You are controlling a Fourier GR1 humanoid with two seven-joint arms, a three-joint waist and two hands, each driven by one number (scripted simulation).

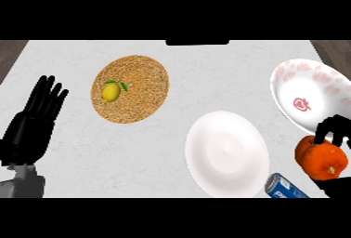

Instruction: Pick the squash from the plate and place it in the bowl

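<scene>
Right hand point(334, 128) curls around the orange squash point(321, 160), lifted off the white plate point(226, 155) beside it; the patterned bowl point(312, 95) just beyond awaits.

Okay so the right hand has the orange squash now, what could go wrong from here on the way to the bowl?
1. The right hand grips the squash between its fingers and thumb at the view's right edge, but it might slip.
2. The blue can lies beside the squash and could get knocked.
3. The patterned bowl looks tilted, so the squash might roll out.
</scene>
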